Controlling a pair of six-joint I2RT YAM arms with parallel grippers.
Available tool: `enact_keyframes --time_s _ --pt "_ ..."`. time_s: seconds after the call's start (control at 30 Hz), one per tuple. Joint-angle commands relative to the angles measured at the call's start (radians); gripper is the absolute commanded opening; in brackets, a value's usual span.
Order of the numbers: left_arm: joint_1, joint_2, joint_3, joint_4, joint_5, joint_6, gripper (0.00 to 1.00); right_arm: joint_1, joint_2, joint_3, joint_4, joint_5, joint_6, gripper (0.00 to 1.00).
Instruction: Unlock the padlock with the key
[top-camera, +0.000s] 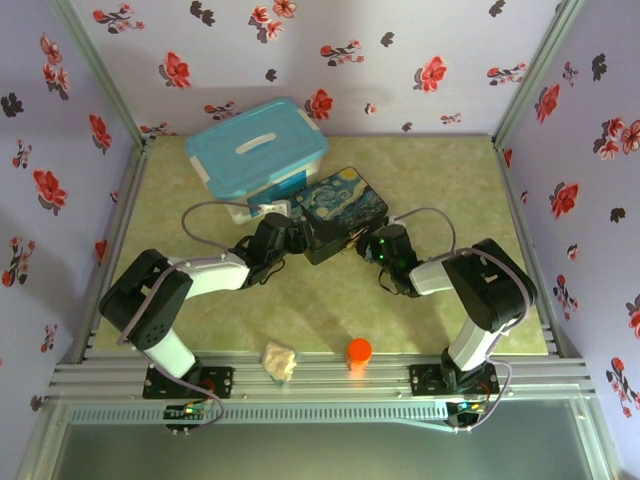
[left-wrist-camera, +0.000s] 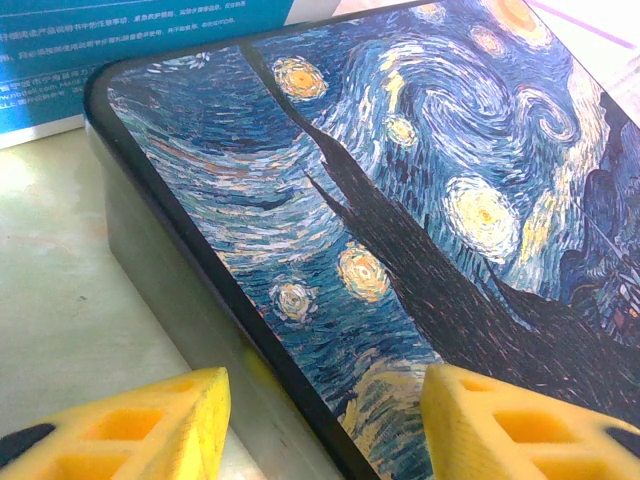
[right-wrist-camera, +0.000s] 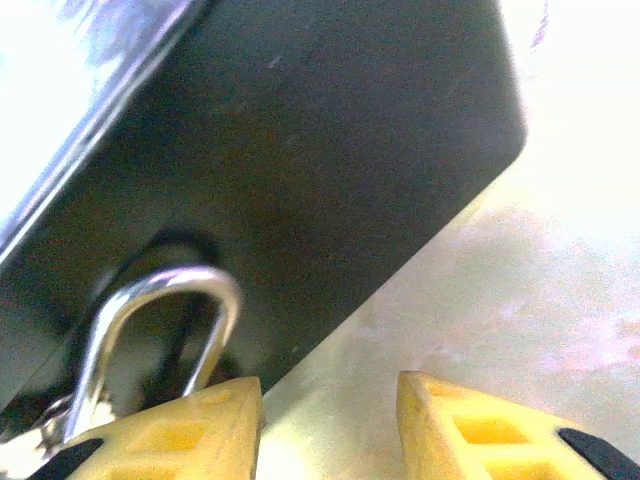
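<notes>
My right wrist camera catches the padlock (right-wrist-camera: 175, 279), its silver shackle against the dark side wall of the painted tin (right-wrist-camera: 300, 150), just beside one finger of my right gripper (right-wrist-camera: 330, 400), jaws apart. My left wrist camera sees the tin's starry lid instead, with my left gripper (left-wrist-camera: 325, 400) spread open across its edge.

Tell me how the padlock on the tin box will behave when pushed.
The padlock is hooked by its thin shackle to the tin box's dark side, so a push will probably swing it rather than slide it. The shiny silver shackle looks stiff and likely slippery. What shows looks small, so probably light.
</notes>
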Motion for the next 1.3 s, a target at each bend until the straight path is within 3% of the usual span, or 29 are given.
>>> enact_keyframes --time_s 0.0,0.17,0.3,0.47,0.9,1.1,1.27 --pt "0.001 0.074 -0.076 -0.269 0.001 0.036 0.53 -0.029 -0.023 -0.026 -0.064 0.066 -0.059 0.41" --pt "-0.001 0.073 -0.069 -0.269 0.003 0.033 0.53 0.008 -0.109 -0.057 -0.121 0.101 -0.263 0.48" --pt "-0.001 0.075 -0.061 -0.274 0.002 0.039 0.53 0.127 -0.151 -0.076 -0.147 0.201 -0.479 0.59" --pt "-0.001 0.078 -0.051 -0.281 0.002 0.041 0.53 0.201 -0.097 -0.035 -0.165 0.219 -0.562 0.63" --pt "-0.003 0.098 -0.041 -0.282 0.007 0.045 0.51 0.242 0.070 0.011 0.015 0.270 -0.529 0.64" --pt "-0.016 0.111 -0.028 -0.307 -0.004 0.076 0.48 0.232 0.095 0.020 0.073 0.467 -0.411 0.48" --pt "-0.020 0.109 -0.042 -0.314 -0.020 0.085 0.46 0.114 0.066 -0.035 0.162 0.333 -0.249 0.39"
